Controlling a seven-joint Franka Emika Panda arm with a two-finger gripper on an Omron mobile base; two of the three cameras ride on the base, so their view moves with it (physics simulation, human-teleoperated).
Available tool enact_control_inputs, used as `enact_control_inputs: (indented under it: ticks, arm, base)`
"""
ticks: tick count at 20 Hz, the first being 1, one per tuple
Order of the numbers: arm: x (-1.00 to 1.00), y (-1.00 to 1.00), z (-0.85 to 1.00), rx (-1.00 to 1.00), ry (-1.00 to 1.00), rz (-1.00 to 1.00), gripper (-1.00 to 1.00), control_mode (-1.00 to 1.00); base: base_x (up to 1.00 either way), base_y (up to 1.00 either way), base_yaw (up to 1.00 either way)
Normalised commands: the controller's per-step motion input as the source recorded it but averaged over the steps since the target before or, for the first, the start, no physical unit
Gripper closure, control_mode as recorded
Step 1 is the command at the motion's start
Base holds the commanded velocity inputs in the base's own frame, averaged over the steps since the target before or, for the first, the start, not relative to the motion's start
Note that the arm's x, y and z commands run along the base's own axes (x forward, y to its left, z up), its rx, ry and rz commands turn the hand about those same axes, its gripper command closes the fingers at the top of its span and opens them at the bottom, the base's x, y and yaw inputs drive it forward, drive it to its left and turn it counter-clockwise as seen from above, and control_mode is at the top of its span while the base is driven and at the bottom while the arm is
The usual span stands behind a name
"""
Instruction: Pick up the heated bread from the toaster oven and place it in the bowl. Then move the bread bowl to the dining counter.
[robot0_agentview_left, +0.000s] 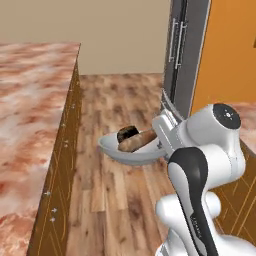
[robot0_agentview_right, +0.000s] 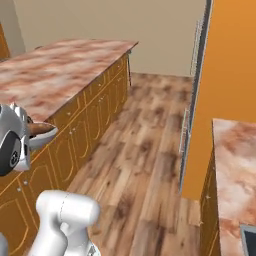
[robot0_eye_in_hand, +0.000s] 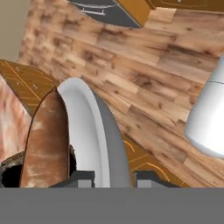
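My gripper (robot0_eye_in_hand: 114, 177) is shut on the rim of the grey metallic bowl (robot0_eye_in_hand: 89, 127), which hangs in the air above the wooden floor. From the left base view the bowl (robot0_agentview_left: 117, 150) sits just right of the dining counter (robot0_agentview_left: 30, 100), with the gripper (robot0_agentview_left: 161, 144) clamped on its right edge. Inside lie the heated bread (robot0_agentview_left: 127, 132), a dark roundish lump, and a long tan bread stick (robot0_agentview_left: 138, 142). Along the hand view the stick (robot0_eye_in_hand: 46, 144) covers most of the dark bread (robot0_eye_in_hand: 9, 171). The bowl's rim (robot0_agentview_right: 47, 134) peeks from behind my arm, beside the dining counter (robot0_agentview_right: 55, 70). The toaster oven is out of view.
A tall grey fridge door (robot0_agentview_left: 180, 55) and an orange cabinet panel (robot0_agentview_left: 225, 50) stand to the right of the aisle. A narrower marbled counter (robot0_agentview_right: 235, 165) lies at the right. Open wooden floor (robot0_agentview_right: 145, 145) runs between the two counters.
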Motion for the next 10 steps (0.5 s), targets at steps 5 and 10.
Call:
enact_control_inputs:
  ticks: [5, 10]
  arm:
    - [0.00, 0.00, 0.00, 0.00, 0.00, 0.00, 1.00, 1.00]
    - [0.00, 0.00, 0.00, 0.00, 0.00, 0.00, 1.00, 1.00]
  base:
    - [0.80, -0.16, 0.82]
    - [0.63, -0.19, 0.85]
